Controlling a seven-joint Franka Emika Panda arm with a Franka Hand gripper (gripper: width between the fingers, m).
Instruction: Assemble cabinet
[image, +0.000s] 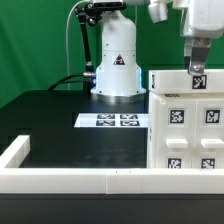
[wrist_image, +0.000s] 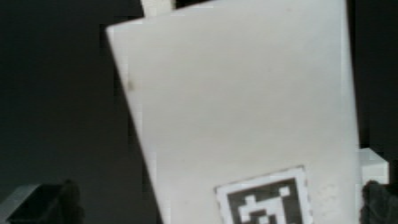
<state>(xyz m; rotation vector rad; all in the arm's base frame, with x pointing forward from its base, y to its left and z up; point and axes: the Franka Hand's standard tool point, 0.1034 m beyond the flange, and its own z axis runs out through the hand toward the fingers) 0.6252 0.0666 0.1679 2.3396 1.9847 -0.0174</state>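
Note:
The cabinet (image: 185, 125) is a big white box with square black-and-white tags, at the exterior view's right. My gripper (image: 198, 62) hangs over its top edge, just above a long tagged white piece (image: 198, 82) there. In the wrist view a white tagged panel (wrist_image: 231, 110) fills the picture, with a tag (wrist_image: 270, 205) near my gripper (wrist_image: 210, 205). The dark fingertips (wrist_image: 45, 200) stand wide apart, one on each side of the panel. There is a gap between the panel and the fingertip on its dark side. The gripper is open and holds nothing.
The marker board (image: 118, 121) lies flat on the black table before the robot's white base (image: 115, 65). A low white border rail (image: 70, 180) runs along the table's front and turns up the exterior view's left side.

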